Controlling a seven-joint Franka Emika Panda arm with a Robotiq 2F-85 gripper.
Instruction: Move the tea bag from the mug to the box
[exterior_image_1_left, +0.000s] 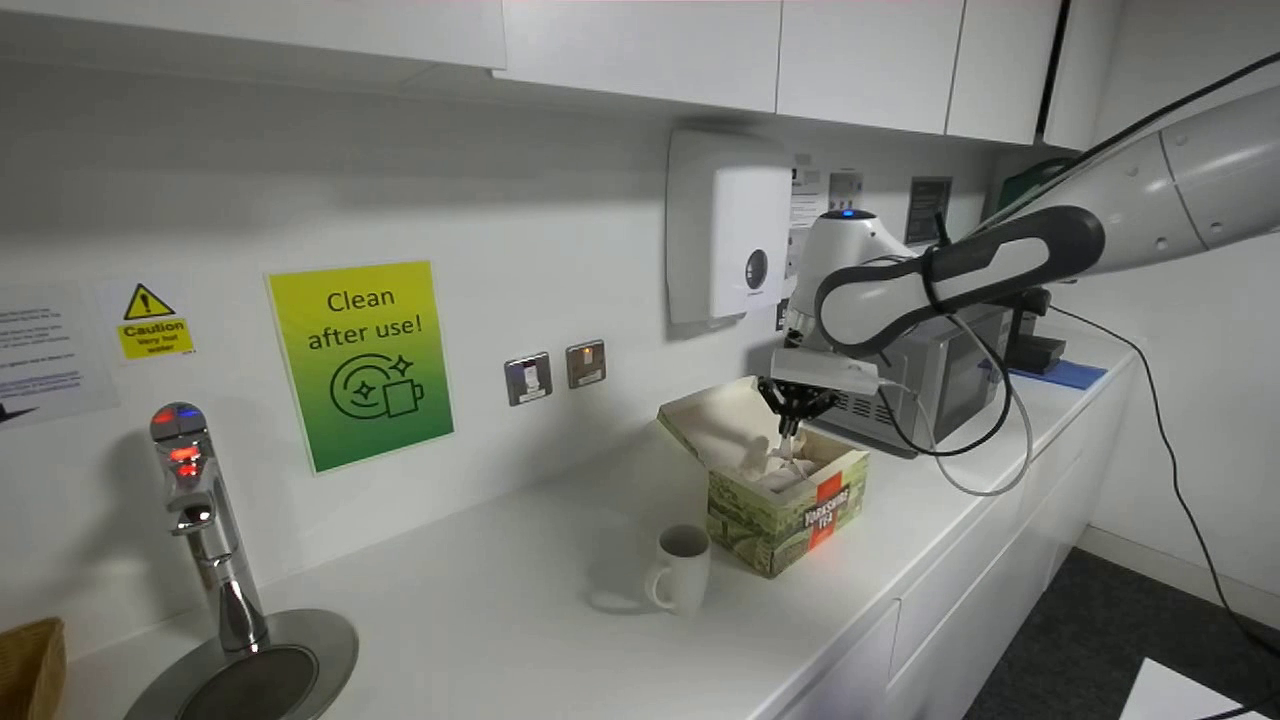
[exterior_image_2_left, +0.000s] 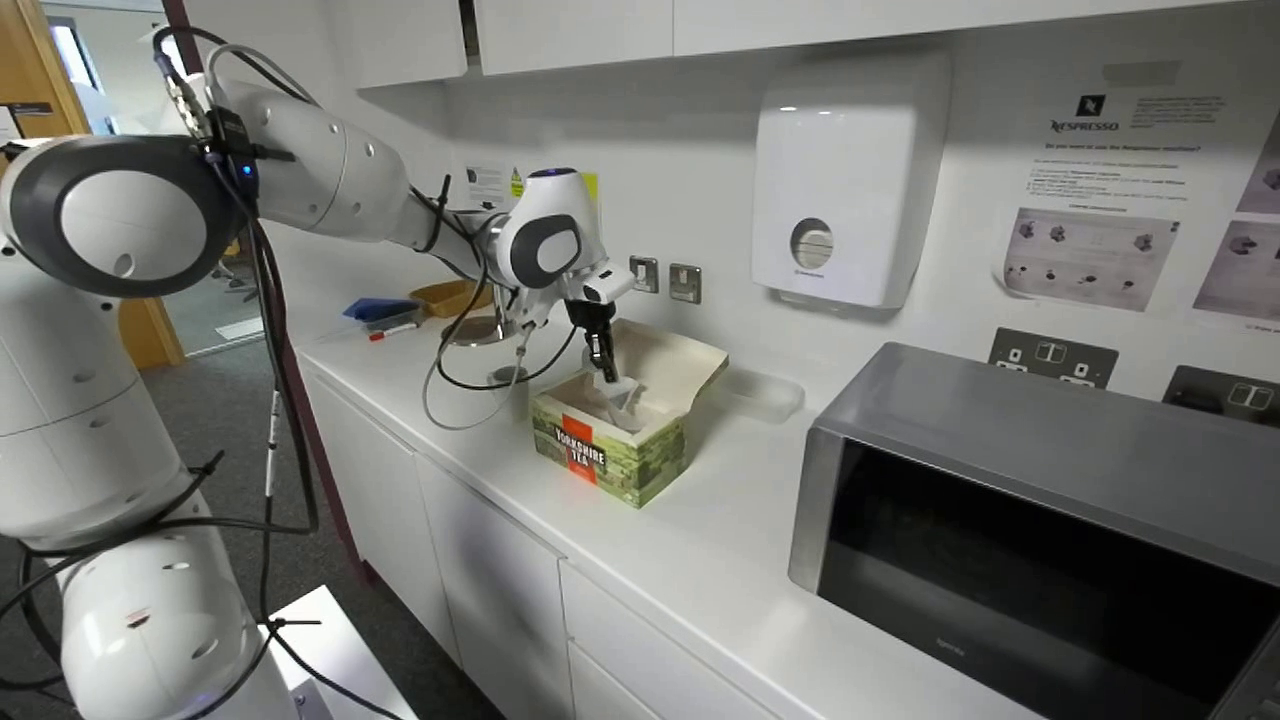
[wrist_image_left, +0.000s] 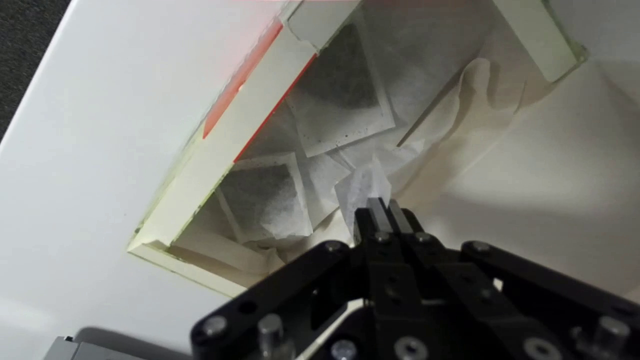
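The printed box (exterior_image_1_left: 740, 522) stands on the counter with its cream lid open; it also shows in an exterior view (exterior_image_2_left: 655, 462) and in the wrist view (wrist_image_left: 200, 172). Several tea bags (wrist_image_left: 265, 195) and crumpled paper lie inside. My gripper (exterior_image_1_left: 789, 430) points down over the opening, also seen in an exterior view (exterior_image_2_left: 607, 374). In the wrist view, its fingers (wrist_image_left: 386, 202) are shut on a white tea bag (wrist_image_left: 362, 184), which hangs from the tips. Whether it touches the contents is unclear. The white mug (exterior_image_1_left: 684, 575) stands upright beside the box; its inside is dark.
A microwave (exterior_image_2_left: 1020, 500) stands near the box, and a clear plastic tub (exterior_image_2_left: 760, 395) lies behind it. A tap (exterior_image_1_left: 215, 540) with a round drain is at the far end. A dispenser (exterior_image_1_left: 725, 230) and cupboards (exterior_image_1_left: 640, 50) hang above. Cables loop from the arm.
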